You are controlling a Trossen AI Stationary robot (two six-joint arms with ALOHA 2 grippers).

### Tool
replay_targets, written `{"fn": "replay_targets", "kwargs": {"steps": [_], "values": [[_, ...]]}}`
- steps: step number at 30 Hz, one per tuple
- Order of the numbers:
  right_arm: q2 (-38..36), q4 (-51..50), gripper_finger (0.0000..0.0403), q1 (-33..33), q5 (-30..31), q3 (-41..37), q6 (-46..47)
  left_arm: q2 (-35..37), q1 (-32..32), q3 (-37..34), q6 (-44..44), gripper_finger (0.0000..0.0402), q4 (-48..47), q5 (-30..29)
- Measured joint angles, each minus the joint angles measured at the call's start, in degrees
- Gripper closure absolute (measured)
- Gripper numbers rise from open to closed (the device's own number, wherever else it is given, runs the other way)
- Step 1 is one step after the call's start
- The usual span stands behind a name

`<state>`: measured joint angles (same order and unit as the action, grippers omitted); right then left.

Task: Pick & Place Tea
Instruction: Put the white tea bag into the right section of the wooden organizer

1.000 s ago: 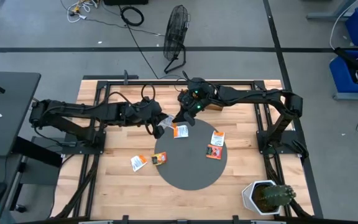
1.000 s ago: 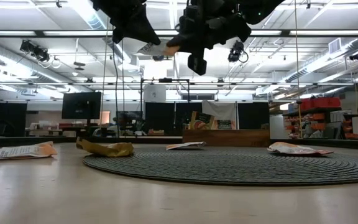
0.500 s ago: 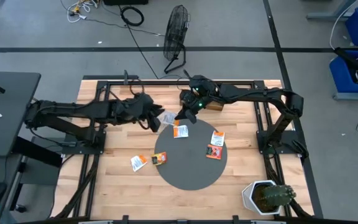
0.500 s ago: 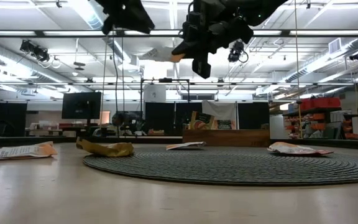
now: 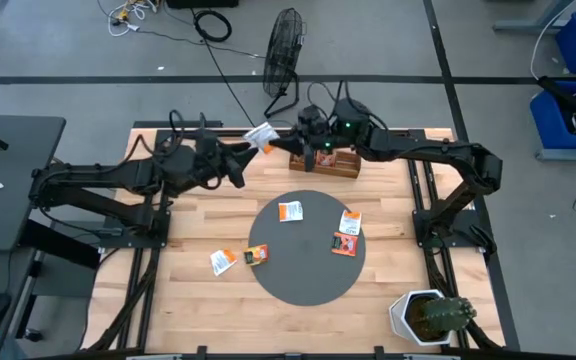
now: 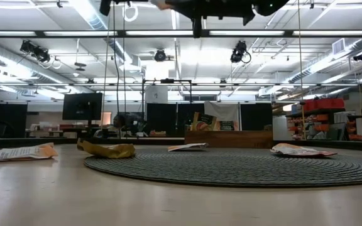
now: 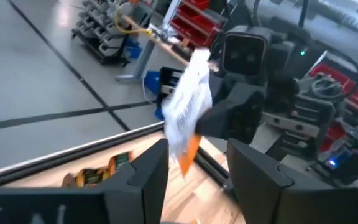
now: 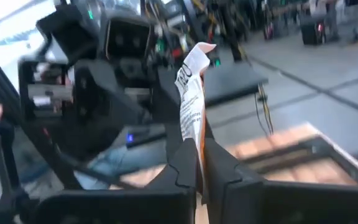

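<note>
A white tea sachet (image 5: 260,135) with an orange mark hangs high over the table's far edge, and my right gripper (image 5: 286,143) is shut on it. My left gripper (image 5: 241,163) stands open just to its left; the sachet (image 7: 188,115) shows beyond its spread fingers, apart from them. Four sachets (image 5: 290,211) (image 5: 351,221) (image 5: 343,243) lie flat on the round dark mat (image 5: 303,275). One more (image 5: 222,262) (image 5: 257,255) lies on the wood at the mat's left. The wooden tray (image 5: 330,163) stands below my right arm. My right gripper pinches the sachet between its two fingers by the lower end (image 8: 197,140), near the orange mark. The fingers lie about level and come from the table's right. The sachet (image 8: 191,81) sticks out past the fingertips, seen edge-on, lifted clear of the table.
A potted cactus (image 5: 430,315) stands at the near right corner. A floor fan (image 5: 284,50) stands beyond the far edge. Black frame rails (image 5: 158,240) run along both sides of the table top.
My left gripper has opened and let go of the white sachet after rising toward the table's far edge. My right gripper, now shut on the sachet, has carried it up and toward the far edge, from over the mat's far rim to over the tray's left end.
</note>
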<state>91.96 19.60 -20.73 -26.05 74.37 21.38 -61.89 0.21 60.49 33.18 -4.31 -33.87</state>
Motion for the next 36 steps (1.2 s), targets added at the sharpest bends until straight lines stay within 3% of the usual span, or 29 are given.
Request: {"fn": "replay_targets", "kwargs": {"steps": [9, 16, 22, 27, 32, 36], "values": [[-0.4, 11.9, 0.0398, 0.4, -0.9, 0.0, 5.4, 0.0, 0.0, 0.0, -2.7, 0.0191, 6.1, -3.7], [-0.4, 12.5, 0.0398, 1.7, -0.9, 0.0, 5.7, -0.8, 0.9, 0.0, -6.9, 0.0164, 12.1, -3.3], [-0.4, 12.0, 0.0398, 2.4, -0.4, 0.0, 5.1, -1.2, 1.6, 0.0, -6.9, 0.0168, 12.4, -1.9], [-0.4, 11.2, 0.0398, 2.4, 0.1, 0.0, 4.8, -1.2, 1.6, 0.0, -6.9, 0.0211, 12.7, -1.9], [-0.4, 9.4, 0.0391, 2.4, 1.9, 0.0, 2.7, -1.2, 1.6, 0.0, -6.9, 0.0288, 12.9, -1.7], [-0.4, 8.7, 0.0391, 2.4, 1.6, 0.0, 1.7, -1.2, 2.2, 0.0, -9.7, 0.0361, 13.0, 3.9]]}}
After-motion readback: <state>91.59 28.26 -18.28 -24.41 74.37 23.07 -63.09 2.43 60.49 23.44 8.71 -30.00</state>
